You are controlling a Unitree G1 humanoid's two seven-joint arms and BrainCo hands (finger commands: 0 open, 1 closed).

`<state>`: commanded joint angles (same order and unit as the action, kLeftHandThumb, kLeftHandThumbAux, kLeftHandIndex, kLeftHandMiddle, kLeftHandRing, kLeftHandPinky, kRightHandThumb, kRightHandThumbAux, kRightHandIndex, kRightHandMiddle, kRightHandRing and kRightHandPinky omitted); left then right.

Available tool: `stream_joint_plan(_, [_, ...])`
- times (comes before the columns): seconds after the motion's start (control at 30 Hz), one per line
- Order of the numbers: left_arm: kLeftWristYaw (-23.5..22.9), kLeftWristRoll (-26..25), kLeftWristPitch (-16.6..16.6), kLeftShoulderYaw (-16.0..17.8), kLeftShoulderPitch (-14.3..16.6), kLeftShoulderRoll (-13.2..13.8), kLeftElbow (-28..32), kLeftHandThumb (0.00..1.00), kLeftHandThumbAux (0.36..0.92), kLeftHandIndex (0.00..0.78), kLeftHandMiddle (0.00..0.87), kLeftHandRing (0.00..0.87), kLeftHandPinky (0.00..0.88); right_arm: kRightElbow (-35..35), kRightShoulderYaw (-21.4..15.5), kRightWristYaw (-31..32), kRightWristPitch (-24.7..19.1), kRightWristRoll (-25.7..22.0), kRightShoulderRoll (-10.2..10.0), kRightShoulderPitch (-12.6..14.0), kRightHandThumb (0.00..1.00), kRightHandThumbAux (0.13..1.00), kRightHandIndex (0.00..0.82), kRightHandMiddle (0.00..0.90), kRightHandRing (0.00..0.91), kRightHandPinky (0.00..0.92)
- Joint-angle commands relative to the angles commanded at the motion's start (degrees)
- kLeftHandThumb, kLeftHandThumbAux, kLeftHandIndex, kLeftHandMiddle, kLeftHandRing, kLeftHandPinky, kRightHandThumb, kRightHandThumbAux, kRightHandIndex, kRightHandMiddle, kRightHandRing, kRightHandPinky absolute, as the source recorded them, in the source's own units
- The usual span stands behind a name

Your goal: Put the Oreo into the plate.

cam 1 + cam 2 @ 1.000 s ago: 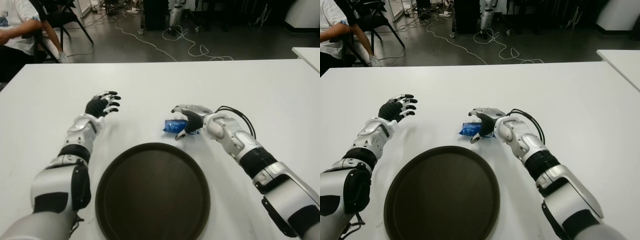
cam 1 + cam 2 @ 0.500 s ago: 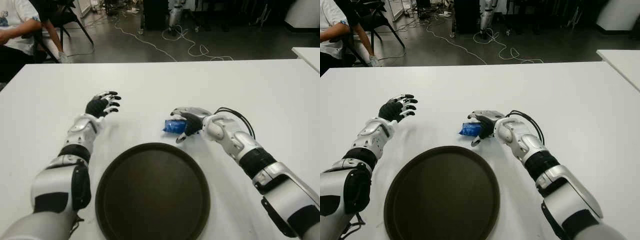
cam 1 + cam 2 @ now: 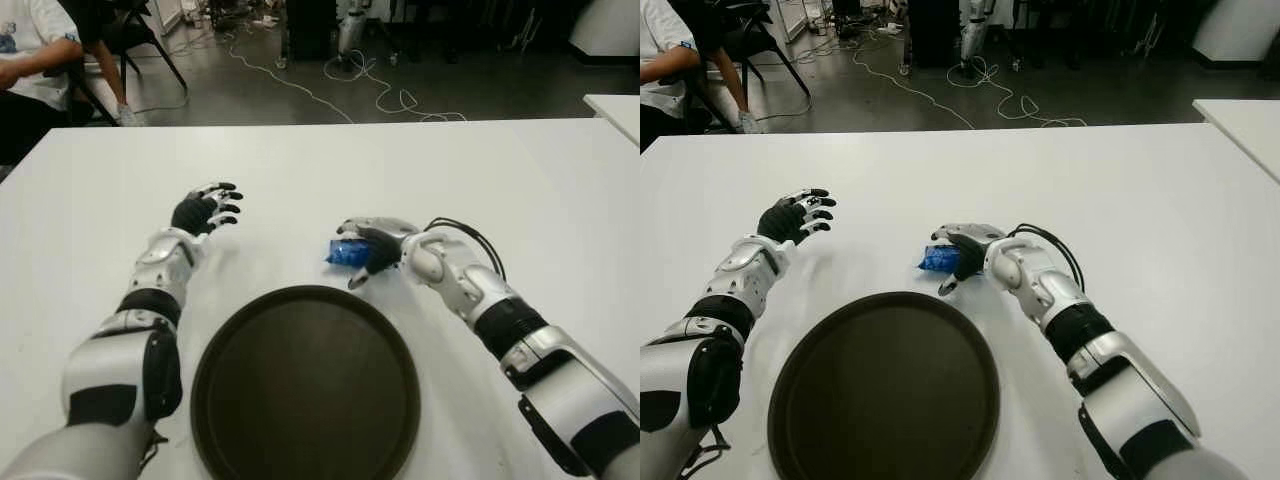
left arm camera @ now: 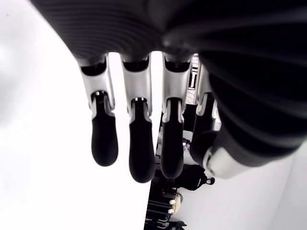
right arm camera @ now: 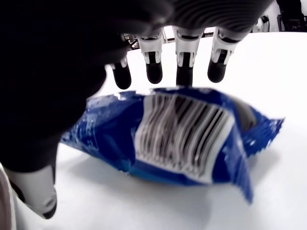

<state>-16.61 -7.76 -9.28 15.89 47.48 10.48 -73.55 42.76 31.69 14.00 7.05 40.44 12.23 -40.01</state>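
A blue Oreo packet [image 3: 345,252] lies flat on the white table [image 3: 520,190], just beyond the far rim of the dark round plate [image 3: 305,385]. My right hand [image 3: 360,252] arches over the packet from the right. In the right wrist view its fingers [image 5: 184,64] reach past the packet's far edge, the thumb [image 5: 41,189] stands on the near side, and the packet [image 5: 182,139] sits between them ungripped. My left hand [image 3: 207,208] shows to the left of the packet, beyond the plate, fingers spread and holding nothing.
A person sits on a chair [image 3: 25,60] past the table's far left corner. Cables [image 3: 380,95] trail over the floor behind the table. Another white table's corner [image 3: 615,105] shows at the far right.
My right hand has crept a little to the left, further over the packet. The packet, the plate and my left hand have stayed where they were.
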Motion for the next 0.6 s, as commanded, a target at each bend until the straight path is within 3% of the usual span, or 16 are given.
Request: stream_joint_plan(0.6, [0.37,-0.19,-0.03,0.30,-0.16,-0.25,0.17,0.824,0.681,0.410,0.469,0.524,0.537,3.41,-0.55,-1.09,-0.13,-0.54,-1.15,-0.30,0.000,0.670,0.122,0.126,0.115,0.096])
